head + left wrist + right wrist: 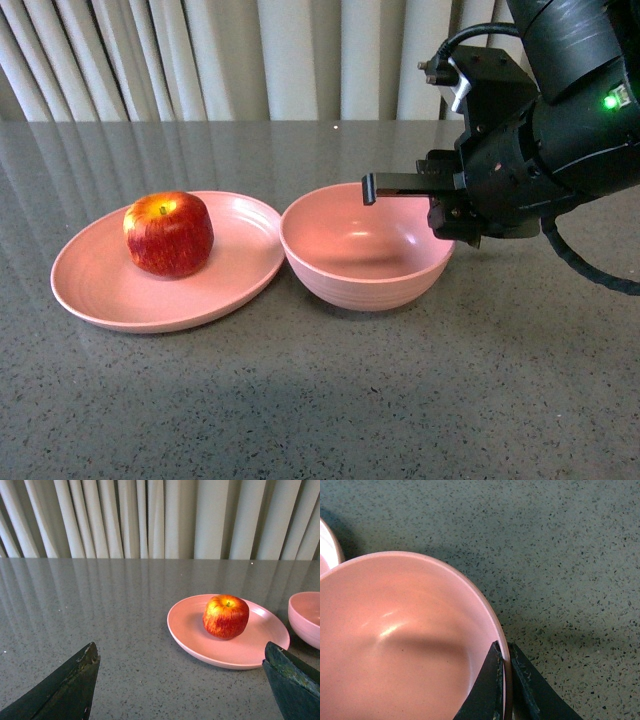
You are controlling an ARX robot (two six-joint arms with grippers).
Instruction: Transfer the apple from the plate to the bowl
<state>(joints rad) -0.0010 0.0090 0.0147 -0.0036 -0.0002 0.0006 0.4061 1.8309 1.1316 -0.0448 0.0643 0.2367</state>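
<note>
Fingers (487, 690) of the right gripper (504, 647) stand close together astride the rim of the bowl (365, 270), 1 dark finger inside the bowl and 1 outside. They pinch the rim on the bowl's right side. The left gripper (181, 647) is spread wide. Its 2 dark fingers (70, 685) are far apart over the table (320, 400), with the plate (100, 290) ahead of them and the bowl's edge past that.

The table is grey, speckled stone, and bare in front of the bowl. The bowl itself is deep, round and pink, with faint ridges low on its outer wall. The black right arm reaches in from the bowl's right, and 1 finger shows as a flat bar above the bowl's hollow. A black cable (590, 270) loops below the arm and a green light (609, 101) glows on it.

Just left of the bowl lies the wide, shallow pink plate. Its rim comes right up to the bowl's side, though whether the 2 touch I cannot tell. The apple (168, 233) sits upright on the plate, well left of the bowl and apart from it. It is red, with a yellow patch around its short stem.

Far behind the bowl, beyond the table's back edge, hangs a pale pleated curtain (300, 60).
</note>
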